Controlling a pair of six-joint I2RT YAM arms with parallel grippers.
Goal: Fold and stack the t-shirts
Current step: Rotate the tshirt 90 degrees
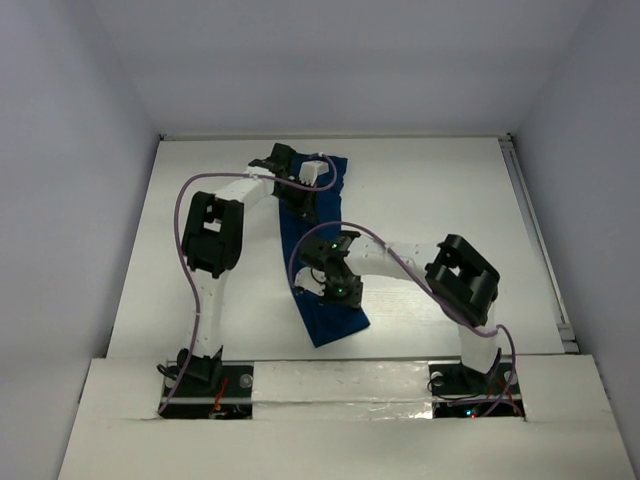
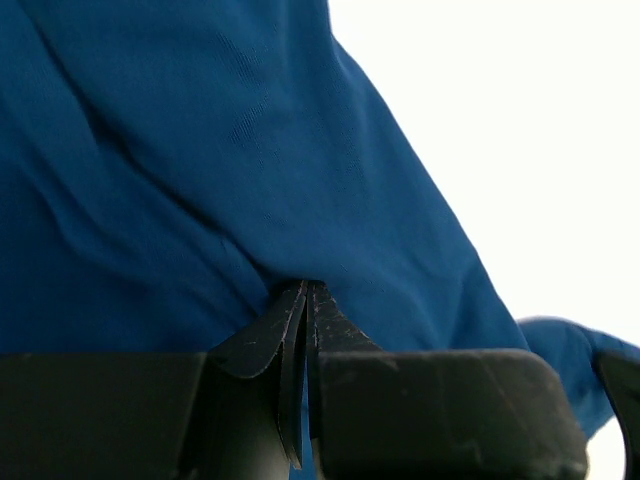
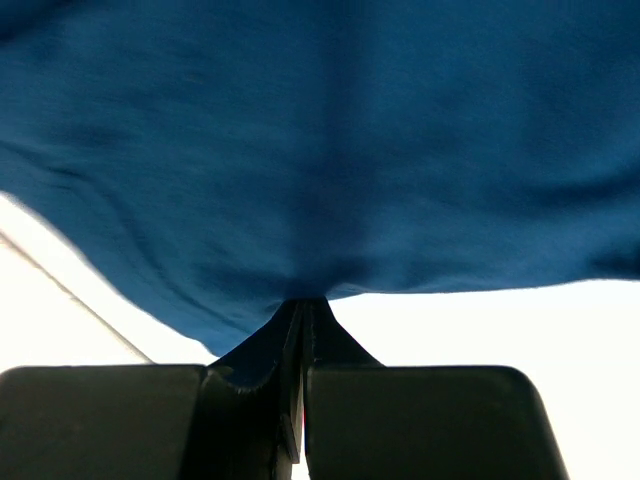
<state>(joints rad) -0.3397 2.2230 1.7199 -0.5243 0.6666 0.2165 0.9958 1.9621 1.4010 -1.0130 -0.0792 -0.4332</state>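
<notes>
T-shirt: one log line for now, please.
t-shirt: narrow strip | left gripper: shut on t-shirt, far end | right gripper: shut on t-shirt

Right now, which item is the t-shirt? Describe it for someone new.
On the white table, look mid-surface. The t-shirt is the long dark-blue cloth band, pinched by the left claw and right claw. Nothing else there is blue or soft.

t-shirt [image 1: 325, 320] strip mid table [image 1: 430, 180], open room both sides, L arm [image 1: 215, 235] & R arm [image 1: 462, 278] over centre

Bright, overexposed whites; soft wrist-view blur.
</notes>
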